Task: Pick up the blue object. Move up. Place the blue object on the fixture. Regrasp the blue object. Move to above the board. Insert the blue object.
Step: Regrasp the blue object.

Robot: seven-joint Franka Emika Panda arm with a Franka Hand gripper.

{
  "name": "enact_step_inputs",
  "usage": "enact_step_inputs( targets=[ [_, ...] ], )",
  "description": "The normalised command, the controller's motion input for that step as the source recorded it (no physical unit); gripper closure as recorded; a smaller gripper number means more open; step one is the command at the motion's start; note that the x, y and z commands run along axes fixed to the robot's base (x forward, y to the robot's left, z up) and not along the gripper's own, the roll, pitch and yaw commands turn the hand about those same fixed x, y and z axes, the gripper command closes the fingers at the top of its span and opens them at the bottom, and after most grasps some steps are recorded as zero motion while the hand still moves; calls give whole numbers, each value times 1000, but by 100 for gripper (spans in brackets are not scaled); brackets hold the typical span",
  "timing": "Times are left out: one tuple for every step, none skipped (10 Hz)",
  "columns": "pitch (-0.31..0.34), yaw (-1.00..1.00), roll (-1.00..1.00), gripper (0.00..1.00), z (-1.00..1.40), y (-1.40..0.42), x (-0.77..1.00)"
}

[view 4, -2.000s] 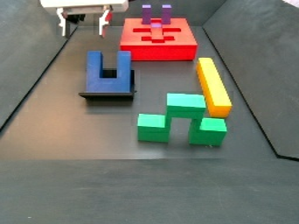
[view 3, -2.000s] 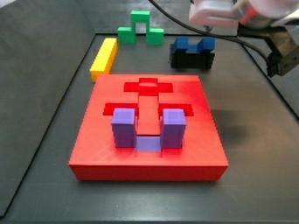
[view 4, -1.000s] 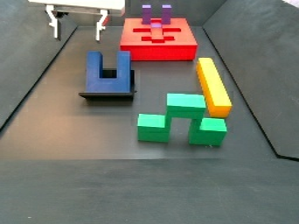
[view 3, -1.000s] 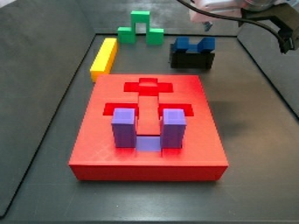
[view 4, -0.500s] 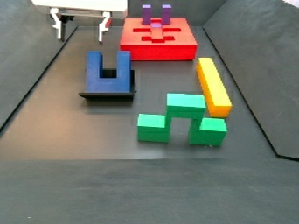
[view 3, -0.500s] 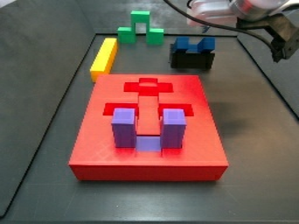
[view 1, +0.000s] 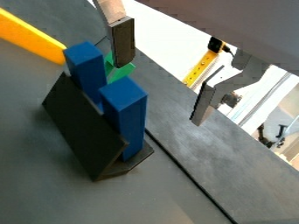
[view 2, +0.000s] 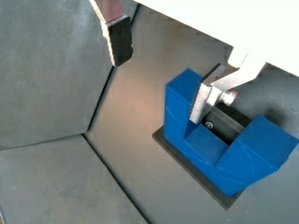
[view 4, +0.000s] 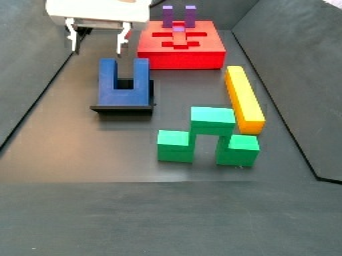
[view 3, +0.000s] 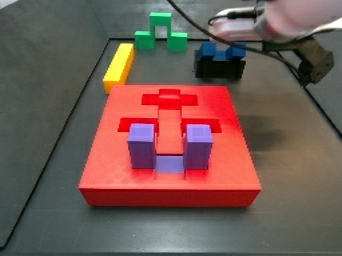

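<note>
Blue object: seated on fixture; placing judged done.
Gripper: raised beside it, jaws apart, empty.
Left: regrasp, insertion into board.

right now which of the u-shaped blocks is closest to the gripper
The blue object, resting on the fixture with the open gripper just beyond it. The purple block sits on the board; the green block is farthest.
</note>
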Motion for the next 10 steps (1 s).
enact_step_inputs(
  targets=[
    [-26, 14, 240, 0, -311, 0, -111],
    [-74, 37, 177, 0, -334, 0, -154],
    [-57, 77, 211, 0, -429, 0, -189],
    [-54, 126, 77, 0, -326, 29, -114],
    [-54, 131, 57, 0, -280, 20, -74],
    [-66, 80, -6, 0, -103, 0, -74],
    [-31, 26, -120, 0, -6, 46, -23],
    [0, 26, -117, 0, 0, 114, 0],
    [23, 0, -171, 0, 0, 203, 97],
    [40, 0, -197, 0, 6, 177, 31]
  ],
)
